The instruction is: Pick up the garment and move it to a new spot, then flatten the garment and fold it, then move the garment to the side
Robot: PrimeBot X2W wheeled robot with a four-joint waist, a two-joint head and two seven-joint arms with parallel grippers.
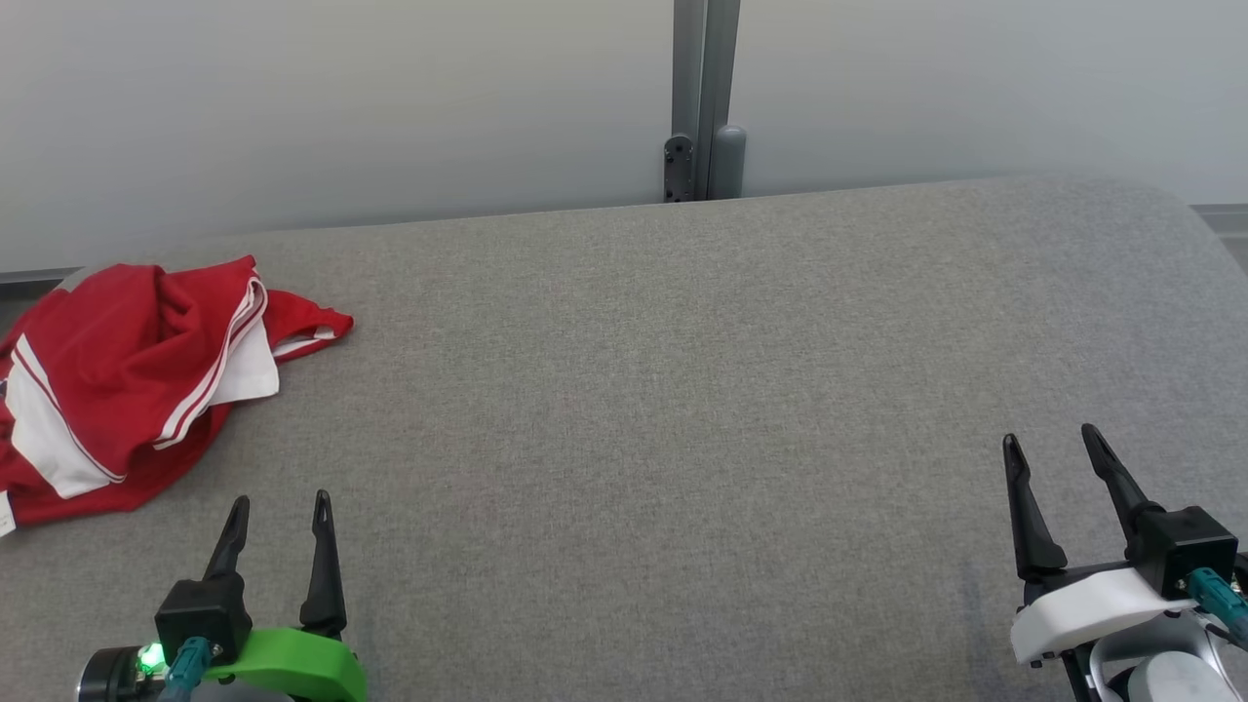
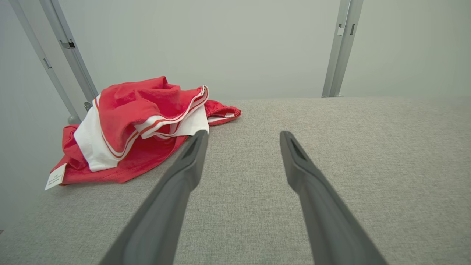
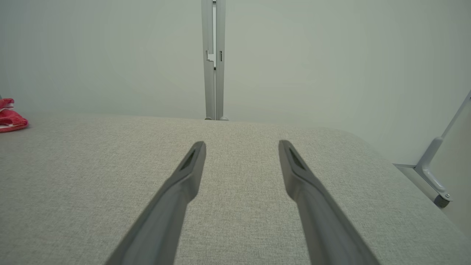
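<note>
Head view: the garment (image 1: 127, 390) lies crumpled at the far left of the surface (image 1: 682, 390). The left gripper (image 1: 281, 497) and right gripper (image 1: 1050, 435) are spread and empty. Left wrist view: the garment is near and untouched. Right wrist view: probably its red edge at far left. Every step remains.

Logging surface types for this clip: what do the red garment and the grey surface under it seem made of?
Garment: soft matte fabric, probably a knit jersey, red with white panels and stripes; it lies crumpled in loose folds. Table surface: grey woven cloth cover, matte, with a fine heathered weave; rounded far corners hint at padding, though that's uncertain.
</note>
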